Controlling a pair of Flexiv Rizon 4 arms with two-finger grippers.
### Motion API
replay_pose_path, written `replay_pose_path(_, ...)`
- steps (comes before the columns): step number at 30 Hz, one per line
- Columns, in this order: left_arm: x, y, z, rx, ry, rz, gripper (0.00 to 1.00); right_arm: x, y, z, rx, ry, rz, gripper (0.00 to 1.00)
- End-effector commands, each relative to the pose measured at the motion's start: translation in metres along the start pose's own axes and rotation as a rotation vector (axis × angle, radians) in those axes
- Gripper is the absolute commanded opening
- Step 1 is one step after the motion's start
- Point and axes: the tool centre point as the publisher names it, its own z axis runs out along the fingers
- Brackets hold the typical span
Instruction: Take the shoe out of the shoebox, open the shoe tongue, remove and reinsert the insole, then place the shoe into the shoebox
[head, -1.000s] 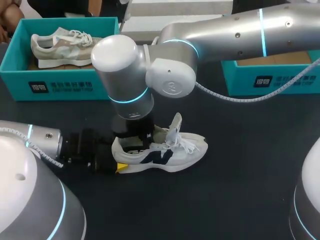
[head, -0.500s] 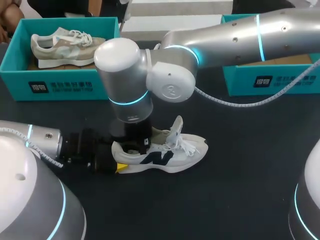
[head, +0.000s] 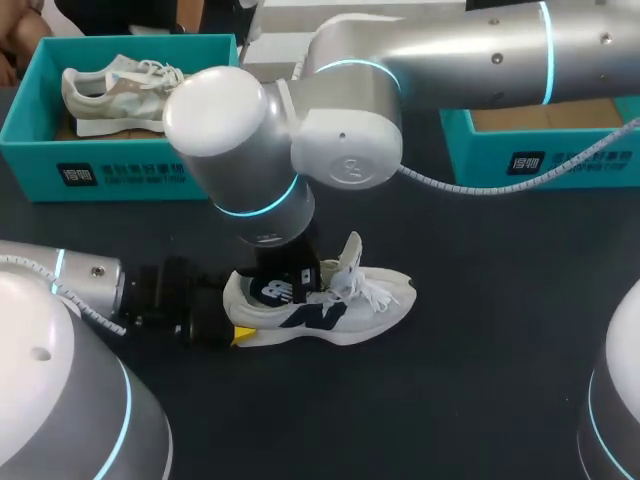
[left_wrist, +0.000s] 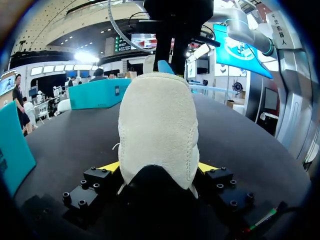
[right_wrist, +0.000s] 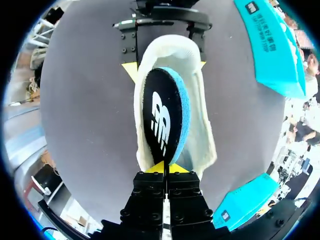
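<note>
The shoe's (left_wrist: 157, 125) fuzzy rounded heel is clamped by the left gripper (left_wrist: 158, 167), tips half hidden; the oval black insole (right_wrist: 164, 117) is pinched by the right gripper (right_wrist: 165, 168).

A white logo is showing on the black insole (right_wrist: 162, 120); small white printed labels are sitting on the left shoebox (head: 120, 175) and right shoebox (head: 540, 162) fronts.

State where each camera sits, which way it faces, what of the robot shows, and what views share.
Head view: above and behind, looking down on the table; left end effector at the heel of the shoe, right end effector above its opening.
Left wrist view: low behind the heel, facing along the shoe; own end effector clamps the heel.
Right wrist view: above the shoe, facing down into it; own end effector pinches the insole.
Shared: the shoe, in all three.
</note>
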Motion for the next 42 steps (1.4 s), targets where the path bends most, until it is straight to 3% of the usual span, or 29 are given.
replay_pose_path(1, 0.0, 0.003, 0.0, -0.005, 0.001, -0.001, 0.0, -0.007, -0.007, -0.016, -0.05, -0.05, -0.031, 0.0)
replay_pose_path(8, 0.0, 0.003, 0.0, -0.005, 0.001, -0.001, 0.0, -0.032, 0.024, -0.033, -0.125, -0.092, -0.141, 0.0)
replay_pose_path(16, 0.0, 0.003, 0.0, -0.005, 0.001, -0.001, 0.0, -0.036, 0.048, -0.033, -0.217, -0.058, -0.212, 0.0)
replay_pose_path(17, 0.0, 0.003, 0.0, -0.005, 0.001, -0.001, 0.0, -0.034, 0.048, -0.032, -0.231, -0.045, -0.207, 0.11)
replay_pose_path(18, 0.0, 0.003, 0.0, -0.005, 0.001, -0.001, 0.0, -0.032, 0.047, -0.032, -0.233, -0.028, -0.191, 1.0)
replay_pose_path(24, 0.0, 0.003, 0.0, -0.005, 0.001, -0.001, 0.0, -0.023, 0.039, -0.036, -0.387, 0.072, -0.167, 1.0)
replay_pose_path(42, 0.0, 0.003, 0.0, -0.005, 0.001, -0.001, 0.0, -0.023, 0.039, -0.036, -0.387, 0.072, -0.167, 1.0)
